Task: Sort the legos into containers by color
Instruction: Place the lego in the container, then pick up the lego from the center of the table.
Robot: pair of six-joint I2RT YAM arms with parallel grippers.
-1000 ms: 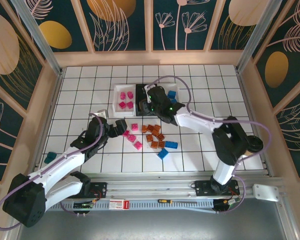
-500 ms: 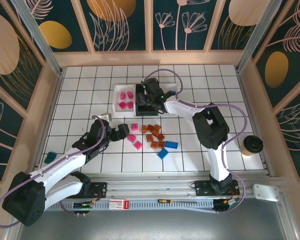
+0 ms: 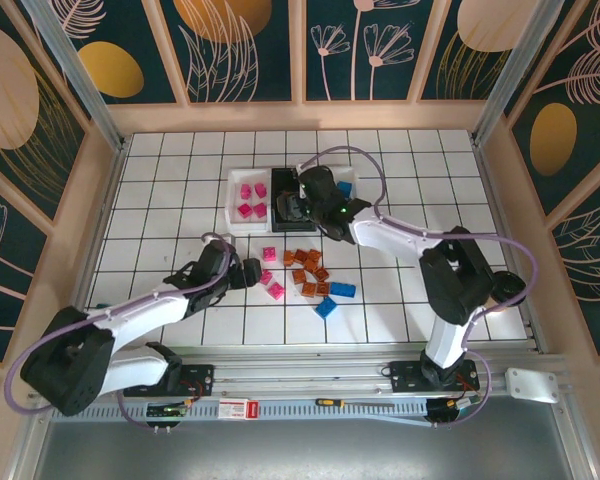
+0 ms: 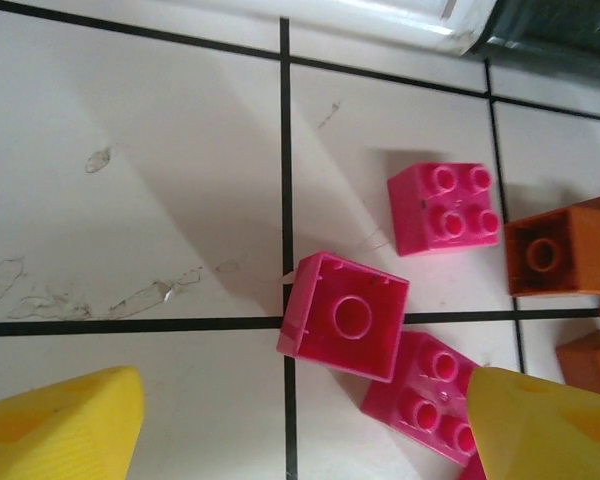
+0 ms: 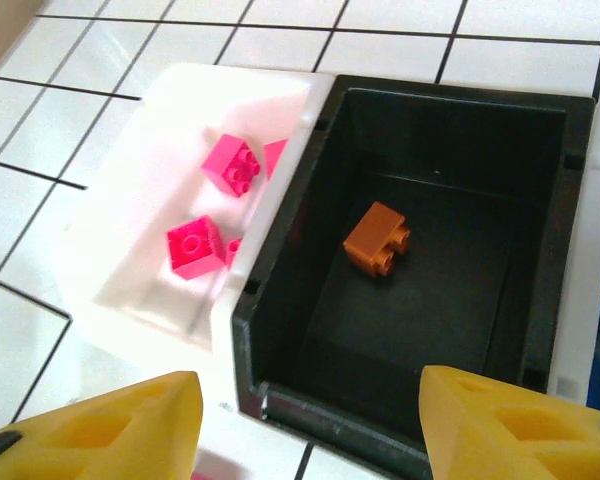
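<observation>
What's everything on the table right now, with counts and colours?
table: one, white tiled, under everything.
left bin: one, white, far middle of the table.
middle bin: one, black, against the left bin.
right bin: one, white, beside the middle bin.
sorted pink bricks: four, pink, in the left bin.
sorted orange brick: one, orange, in the middle bin.
sorted blue brick: one visible, blue, in the right bin.
loose pink bricks: at least three, pink, mid-table.
loose orange bricks: about eight, orange, clustered mid-table.
loose blue bricks: two, blue, beside the orange cluster.
left gripper: one, yellow fingers, open above the loose pink bricks.
right gripper: one, yellow fingers, open, empty, above the middle bin.
</observation>
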